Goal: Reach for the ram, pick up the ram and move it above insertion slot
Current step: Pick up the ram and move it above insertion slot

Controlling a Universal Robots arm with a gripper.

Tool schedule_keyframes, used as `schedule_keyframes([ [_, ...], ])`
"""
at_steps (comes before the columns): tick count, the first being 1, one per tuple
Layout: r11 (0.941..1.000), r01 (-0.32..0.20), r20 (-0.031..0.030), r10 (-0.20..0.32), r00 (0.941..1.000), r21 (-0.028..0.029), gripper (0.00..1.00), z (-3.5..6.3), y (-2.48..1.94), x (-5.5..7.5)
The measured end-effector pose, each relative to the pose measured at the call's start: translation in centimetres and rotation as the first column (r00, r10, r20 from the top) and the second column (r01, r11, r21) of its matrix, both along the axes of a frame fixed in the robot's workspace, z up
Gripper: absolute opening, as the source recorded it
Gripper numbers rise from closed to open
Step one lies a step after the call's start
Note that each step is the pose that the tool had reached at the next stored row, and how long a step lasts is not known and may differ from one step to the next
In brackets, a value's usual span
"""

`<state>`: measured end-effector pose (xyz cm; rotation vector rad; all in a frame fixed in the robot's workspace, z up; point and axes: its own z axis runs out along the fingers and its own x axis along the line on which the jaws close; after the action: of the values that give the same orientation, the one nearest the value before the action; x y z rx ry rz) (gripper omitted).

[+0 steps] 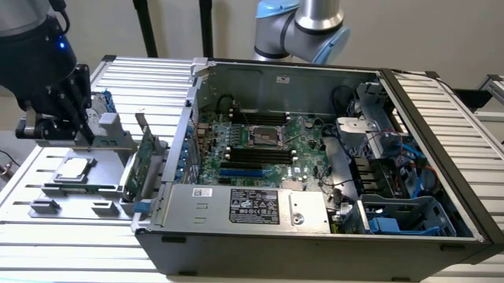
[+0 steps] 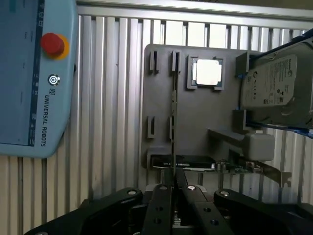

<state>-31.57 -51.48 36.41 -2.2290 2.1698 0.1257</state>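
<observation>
The gripper (image 2: 173, 188) pinches the ram (image 2: 174, 115) above the gray holder (image 2: 195, 122); the pendant (image 2: 34, 73) reads "UNIVERSAL ROBOTS".

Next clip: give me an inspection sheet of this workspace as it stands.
Surface: slatted metal table with a grey holder on it.
Job's things: ram in the gripper, above the holder; black slots in the open case.
Clutter: processor, hard drive, expansion card, pendant.
Grippers: claw closed on the ram.
Cables: blue and red cables inside the case.
Surroundings: arm joint, pale wall.
</observation>
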Motion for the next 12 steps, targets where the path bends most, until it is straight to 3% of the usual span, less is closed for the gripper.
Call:
schedule_keyframes([
  [6, 0.9998, -0.004, 0.0002, 0.004, 1.0, 0.0213, 0.13, 1.71, 0.0, 2.5],
  [12, 0.9993, -0.004, -0.0006, 0.004, 1.0, 0.0377, 0.13, 2.75, -0.01, 5.2],
])
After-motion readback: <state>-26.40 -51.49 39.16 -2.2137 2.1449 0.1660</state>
